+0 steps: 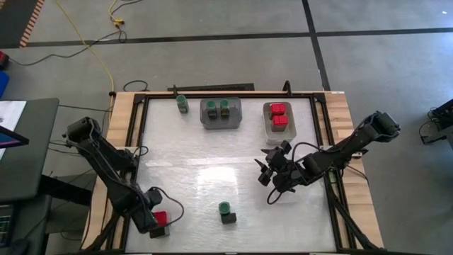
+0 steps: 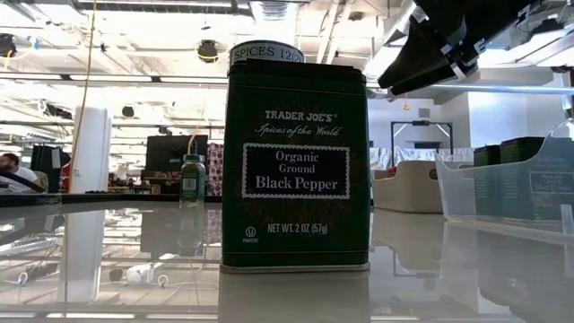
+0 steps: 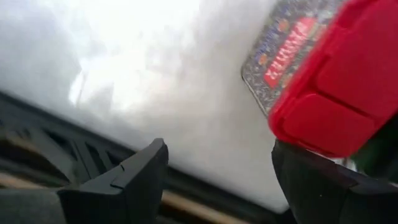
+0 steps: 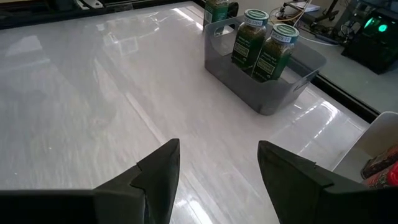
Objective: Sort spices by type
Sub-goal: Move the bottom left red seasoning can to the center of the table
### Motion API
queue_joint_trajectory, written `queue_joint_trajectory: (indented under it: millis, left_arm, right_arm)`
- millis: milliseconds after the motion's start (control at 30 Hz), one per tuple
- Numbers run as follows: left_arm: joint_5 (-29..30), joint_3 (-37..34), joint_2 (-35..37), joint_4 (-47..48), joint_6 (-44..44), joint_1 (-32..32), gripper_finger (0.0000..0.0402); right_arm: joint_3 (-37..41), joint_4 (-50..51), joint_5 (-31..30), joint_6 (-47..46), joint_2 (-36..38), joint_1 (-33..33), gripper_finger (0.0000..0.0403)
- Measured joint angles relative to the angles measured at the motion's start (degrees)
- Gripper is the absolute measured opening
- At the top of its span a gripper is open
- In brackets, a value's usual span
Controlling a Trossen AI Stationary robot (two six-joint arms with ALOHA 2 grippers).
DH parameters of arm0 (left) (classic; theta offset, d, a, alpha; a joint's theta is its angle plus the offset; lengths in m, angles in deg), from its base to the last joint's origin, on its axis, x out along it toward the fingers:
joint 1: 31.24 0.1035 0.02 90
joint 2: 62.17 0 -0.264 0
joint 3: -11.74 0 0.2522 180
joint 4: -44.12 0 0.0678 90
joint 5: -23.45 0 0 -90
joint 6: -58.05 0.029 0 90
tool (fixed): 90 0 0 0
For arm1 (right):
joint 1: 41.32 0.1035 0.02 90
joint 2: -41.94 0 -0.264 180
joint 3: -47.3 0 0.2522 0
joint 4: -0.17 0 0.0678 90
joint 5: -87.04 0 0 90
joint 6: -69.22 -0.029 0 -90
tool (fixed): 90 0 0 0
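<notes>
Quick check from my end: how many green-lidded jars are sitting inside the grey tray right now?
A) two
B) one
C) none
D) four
A: the high view shows two green-lidded jars side by side in the grey tray, and the right wrist view shows the same pair; a third jar stands outside it.

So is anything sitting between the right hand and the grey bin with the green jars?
Nothing visible. The right hand hangs open and empty, with bare tabletop running to the grey bin holding two green jars.
</notes>
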Motion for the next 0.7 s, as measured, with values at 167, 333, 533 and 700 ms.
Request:
queue_joint_trajectory:
  millis: [167,333,533,700]
  left_arm:
    - [7.24,0.0,0.0,0.33,6.5,4.25,0.0277]
    - [8.58,0.0,0.0,0.75,14.15,9.95,0.0277]
    - [5.5,0.06,0.02,1.14,24.3,15.21,0.0277]
    - [2.28,3.57,0.04,8.7,28.91,16.53,0.0277]
  right_arm:
    - [0.0,0.02,0.01,0.12,0.0,0.0,0.0244]
    - [0.0,0.02,0.02,0.17,0.0,0.0,0.0244]
    - [0.0,0.04,0.02,0.17,0.0,0.0,0.0244]
    - [0.0,0.08,0.06,0.17,-0.01,0.0,0.0244]
